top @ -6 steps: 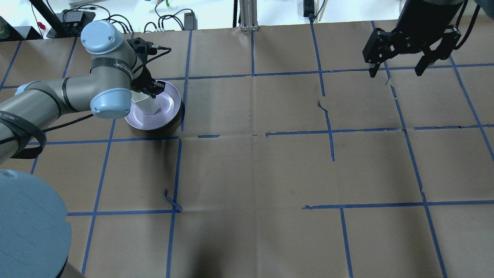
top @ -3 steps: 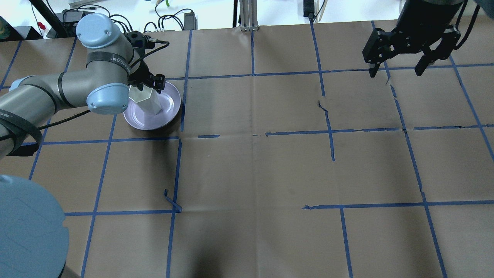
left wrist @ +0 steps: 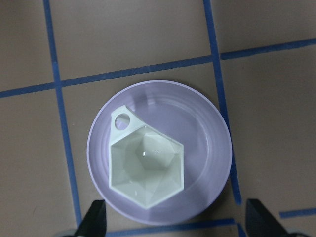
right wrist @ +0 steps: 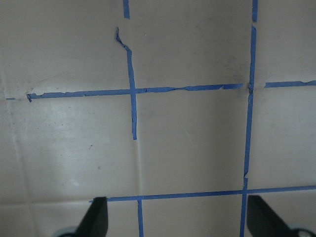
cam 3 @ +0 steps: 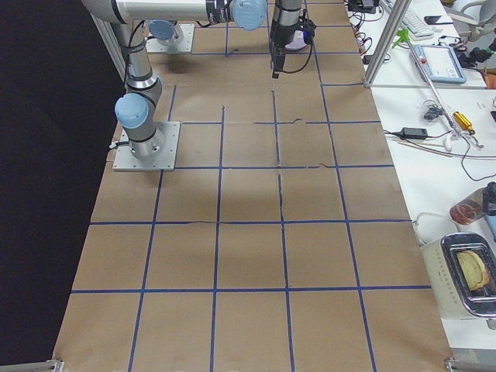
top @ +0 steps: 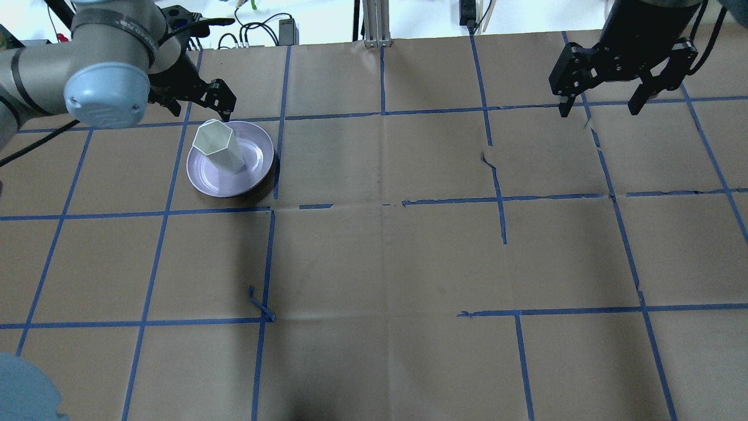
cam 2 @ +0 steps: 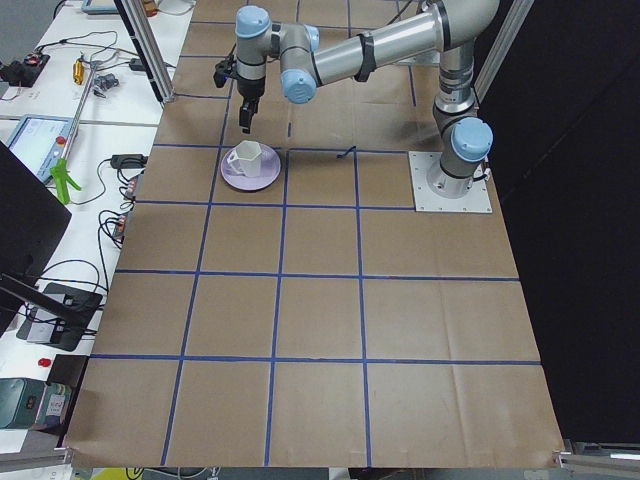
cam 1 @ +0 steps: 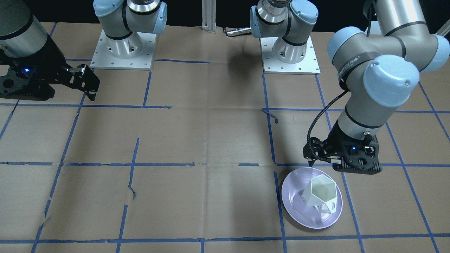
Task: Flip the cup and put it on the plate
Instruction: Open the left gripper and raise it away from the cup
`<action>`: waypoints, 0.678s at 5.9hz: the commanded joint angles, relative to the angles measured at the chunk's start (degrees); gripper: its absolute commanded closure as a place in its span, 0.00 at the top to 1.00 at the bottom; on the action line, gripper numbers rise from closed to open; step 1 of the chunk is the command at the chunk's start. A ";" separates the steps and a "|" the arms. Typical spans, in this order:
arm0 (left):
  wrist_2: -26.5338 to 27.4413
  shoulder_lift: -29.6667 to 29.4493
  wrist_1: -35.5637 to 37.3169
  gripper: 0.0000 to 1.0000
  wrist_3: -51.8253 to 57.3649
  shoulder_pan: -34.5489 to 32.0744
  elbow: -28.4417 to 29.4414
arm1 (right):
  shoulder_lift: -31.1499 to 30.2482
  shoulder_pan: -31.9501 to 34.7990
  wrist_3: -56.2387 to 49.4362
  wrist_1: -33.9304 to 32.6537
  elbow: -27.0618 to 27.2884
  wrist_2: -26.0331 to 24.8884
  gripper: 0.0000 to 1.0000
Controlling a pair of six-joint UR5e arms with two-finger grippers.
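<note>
Risen clear of the cup, the left hand hangs wide and empty above the plate. The cup stands there mouth-up, long axis vertical, far from the wide right hand.

Brown paper tbl, blue tape grid, cables

Overhead exterior: fixed, high behind the robot, facing forward and down; takes in only the table's middle part.
Front-facing exterior: fixed, across the table, facing the robot, steeply down; arm bases at its top.
Exterior left, exterior right: fixed at the table's two ends, distant, looking along its length.
Left wrist: close, straight down on the plate and cup, shared with overhead, front-facing and exterior left.
Right wrist: close, straight down on bare table just right of the middle.
</note>
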 commanded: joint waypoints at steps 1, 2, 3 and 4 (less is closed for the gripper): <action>1.16 5.75 -12.09 1.00 -11.43 -5.16 3.27 | -0.01 0.01 0.00 -0.06 0.00 0.00 1.00; 1.08 7.25 -16.83 1.00 -15.22 -8.77 4.32 | -0.01 0.01 0.00 0.03 0.00 0.00 1.00; 0.81 9.10 -20.88 0.99 -15.18 -9.24 4.50 | -0.01 0.01 0.00 -0.06 0.00 0.00 1.00; 0.55 9.64 -21.53 0.99 -15.17 -9.07 4.42 | -0.01 0.01 0.00 0.03 0.00 0.00 1.00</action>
